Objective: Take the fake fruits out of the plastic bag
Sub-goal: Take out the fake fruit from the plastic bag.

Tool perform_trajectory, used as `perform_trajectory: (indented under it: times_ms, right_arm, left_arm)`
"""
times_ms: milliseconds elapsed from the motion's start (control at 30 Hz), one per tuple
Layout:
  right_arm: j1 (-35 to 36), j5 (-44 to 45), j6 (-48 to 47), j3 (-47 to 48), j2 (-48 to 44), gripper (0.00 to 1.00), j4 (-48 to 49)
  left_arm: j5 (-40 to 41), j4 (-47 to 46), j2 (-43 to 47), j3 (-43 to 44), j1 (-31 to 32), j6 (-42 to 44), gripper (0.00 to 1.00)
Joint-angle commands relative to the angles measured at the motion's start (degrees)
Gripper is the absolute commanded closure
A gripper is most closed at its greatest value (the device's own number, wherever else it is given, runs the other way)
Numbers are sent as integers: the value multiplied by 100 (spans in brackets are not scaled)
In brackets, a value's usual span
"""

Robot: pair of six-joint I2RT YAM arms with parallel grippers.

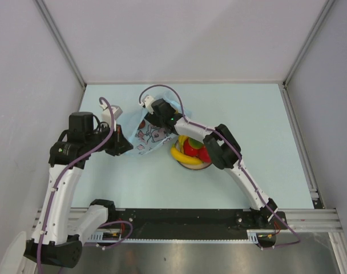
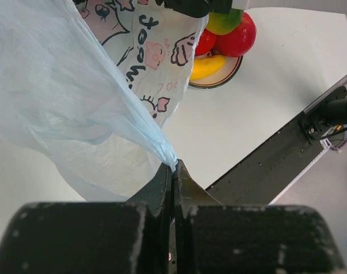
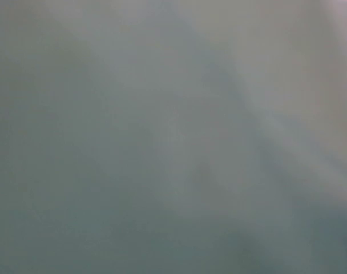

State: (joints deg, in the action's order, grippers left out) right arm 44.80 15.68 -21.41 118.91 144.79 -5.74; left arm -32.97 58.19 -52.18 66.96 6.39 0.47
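Note:
The light-blue plastic bag (image 1: 148, 135) with cartoon prints lies left of centre. My left gripper (image 1: 126, 146) is shut on a bunched edge of it; the left wrist view shows the film (image 2: 65, 103) pinched at the fingertips (image 2: 174, 168). My right gripper (image 1: 156, 113) reaches into the bag's far side with its fingers hidden. The right wrist view shows only blurred bag film (image 3: 173, 137). A yellow banana (image 1: 185, 157), a red ball (image 1: 192, 148) and a green-red ball (image 1: 194, 140) rest on a plate (image 1: 195, 167). They also show in the left wrist view: banana (image 2: 208, 67), red ball (image 2: 240, 37).
The plate's rim (image 2: 228, 77) lies just right of the bag, under my right forearm (image 1: 219, 145). The black base rail (image 1: 185, 217) runs along the near edge. Grey enclosure walls (image 1: 25, 85) stand on three sides.

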Motion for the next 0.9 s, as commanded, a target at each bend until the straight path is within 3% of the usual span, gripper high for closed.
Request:
perform_trajectory:
  times_ms: [0,67,167,200,267,633,867]
  right_arm:
    - [-111,172,-223,-61,14,34,362]
    - [-120,198,-285,-158,-65,50,511]
    - [-129,251,-338,-202,-179,66,521]
    - [-138,208,-338,-237,-249,82,486]
    - [-146,67,-259,-429,-581,98,381]
    - [2,-2270,567,-1976,-2920,100,-753]
    - [214,-3027,41,-2767,-4343,100,-1893]
  left_arm:
    - [-139,-203,24,37,-33,-12,100]
    - [-139,-352,7,10,-33,-160,100]
    - [-166,-536,6,-60,-33,-231,100]
    - [-174,-581,24,-78,-33,-240,100]
    - [-166,-791,41,-174,-33,-267,100]
    - [-87,-2285,156,-877,-24,-697,100]
    - [-16,-2910,112,-992,-24,-856,100]
